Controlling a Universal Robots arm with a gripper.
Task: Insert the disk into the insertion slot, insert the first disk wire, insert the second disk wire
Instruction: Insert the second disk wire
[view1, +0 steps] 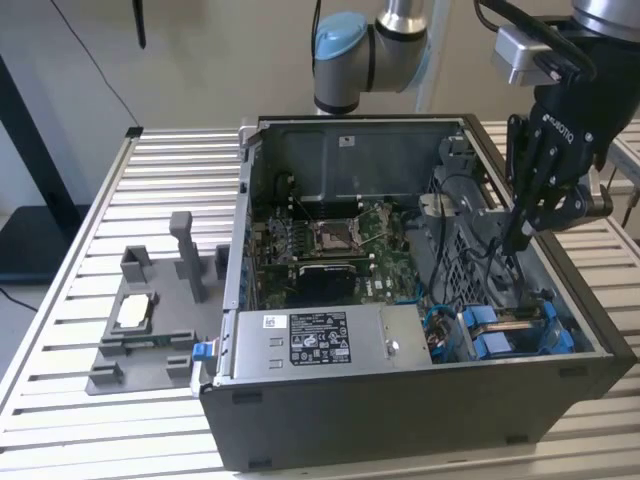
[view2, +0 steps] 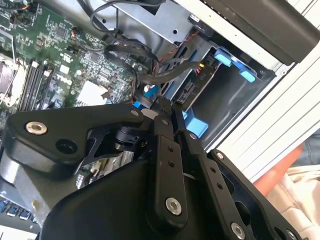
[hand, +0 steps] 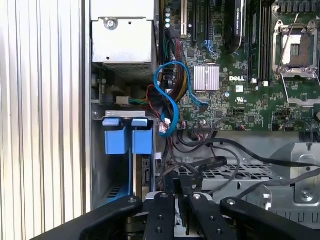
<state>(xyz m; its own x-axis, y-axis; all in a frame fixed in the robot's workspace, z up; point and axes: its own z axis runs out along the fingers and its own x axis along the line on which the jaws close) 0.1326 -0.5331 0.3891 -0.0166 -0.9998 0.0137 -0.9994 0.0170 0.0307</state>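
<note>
Farthest to the exterior view's left, a grey fixture (view1: 150, 330) lies on the slatted desk (view1: 170, 160), well apart from the work. Beside it stands the open computer case (view1: 400, 420), with the labelled power-supply box (view1: 320, 340) along its near edge and the green motherboard (view1: 330, 250) behind that. Further right, the disk (view1: 520, 332) in its blue frame sits down inside the insertion slot (hand: 97, 170). The frame's two blue tabs stand at the mouth of the bay, so the first step looks done. At the exterior view's right the tool (view1: 520, 238) reaches down into the case close to the bay. In both wrist views its fingers (view2: 165, 135) are drawn together, and they appear to pinch the plug end of a black disk wire (hand: 205, 164), though the plug itself is mostly hidden between them. I judge the wire to be light and limp, so it will sag and twist. Only the short stiff plug gives a sure hold, gripped across its flat sides close to the cable. The plug is small plastic and its socket on the disk's edge is fragile, so it calls for a straight, gentle push without rocking. The neighbouring loose wires, among them a looping blue cable (hand: 167, 95), could snag.
</note>
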